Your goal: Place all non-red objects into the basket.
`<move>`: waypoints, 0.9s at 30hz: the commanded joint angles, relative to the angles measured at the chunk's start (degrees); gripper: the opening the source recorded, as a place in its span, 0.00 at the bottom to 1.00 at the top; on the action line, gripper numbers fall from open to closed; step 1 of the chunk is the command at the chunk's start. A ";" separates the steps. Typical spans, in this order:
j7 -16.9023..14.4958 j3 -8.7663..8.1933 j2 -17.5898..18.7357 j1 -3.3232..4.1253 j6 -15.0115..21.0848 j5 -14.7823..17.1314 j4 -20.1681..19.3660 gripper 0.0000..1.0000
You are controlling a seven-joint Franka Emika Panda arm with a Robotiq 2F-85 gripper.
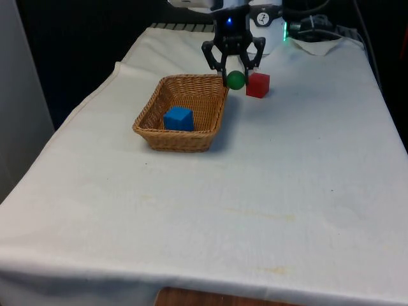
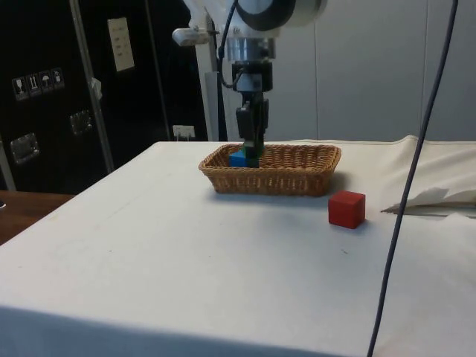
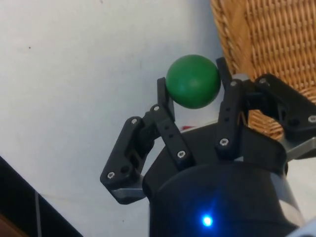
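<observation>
My gripper (image 1: 235,71) is shut on a green ball (image 1: 236,80) and holds it off the cloth, just off the long side of the wicker basket (image 1: 179,142) on the front view's right. A blue cube (image 1: 178,118) lies inside the basket. Farther back than the ball, on the table, stands a red cube (image 1: 257,85). In the side view the gripper (image 2: 251,153) hangs in front of the basket (image 2: 282,181), with the blue cube (image 2: 237,158) behind it and the red cube (image 2: 346,209) nearer the camera. The wrist view has the ball (image 3: 193,81) pinched between both fingers beside the basket rim (image 3: 276,39).
A crumpled white cloth and cables (image 1: 319,35) lie at the table's far corner on the front view's right. A dark cable (image 2: 416,149) hangs across the side view. The near half of the white tabletop (image 1: 210,210) is bare.
</observation>
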 commanded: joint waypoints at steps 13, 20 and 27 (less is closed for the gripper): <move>-4.70 -4.07 -4.18 -0.29 -0.11 0.29 -3.84 0.00; -7.68 -6.99 -4.13 -0.29 0.11 0.40 -4.47 0.00; -9.22 -8.59 -2.81 -0.17 0.74 0.34 -4.30 0.00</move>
